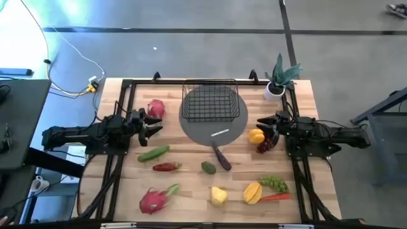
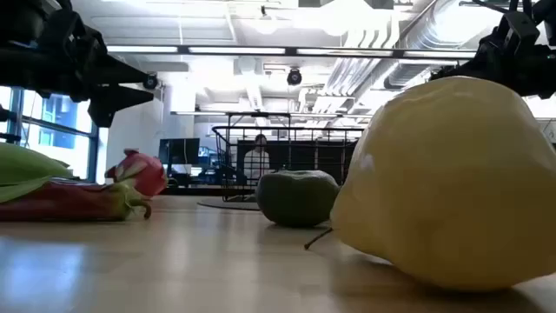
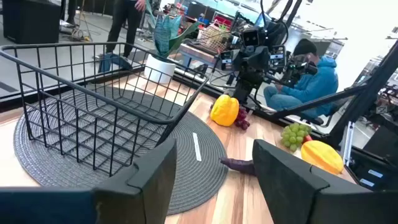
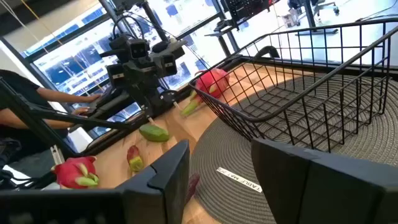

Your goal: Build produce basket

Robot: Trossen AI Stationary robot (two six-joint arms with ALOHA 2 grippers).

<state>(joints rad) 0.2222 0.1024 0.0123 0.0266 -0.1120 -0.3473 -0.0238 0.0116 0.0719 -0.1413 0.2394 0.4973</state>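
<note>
The black wire basket [image 1: 210, 102] rests with its base on the round grey mat [image 1: 213, 127] at the table's far middle. Produce lies scattered on the wood: a pink dragon fruit [image 1: 156, 108], a cucumber [image 1: 154, 152], a red chilli [image 1: 165, 166], a green fruit [image 1: 208, 167], an eggplant [image 1: 221, 157], a second dragon fruit [image 1: 156, 198], a yellow piece [image 1: 219, 195], an orange-yellow fruit [image 1: 252, 192], green grapes [image 1: 273, 183], a carrot [image 1: 275, 197], a yellow pepper [image 1: 255, 135] and red grapes [image 1: 264, 145]. My left gripper [image 1: 152, 124] hovers open, left of the mat. My right gripper [image 1: 264, 124] hovers open, right of the mat, above the pepper.
A potted plant [image 1: 280, 76] in a white pot stands at the table's far right corner. A white label [image 1: 220, 133] lies on the mat's near part. A black frame rail [image 1: 127, 86] borders the table. People show beyond the table in the wrist views.
</note>
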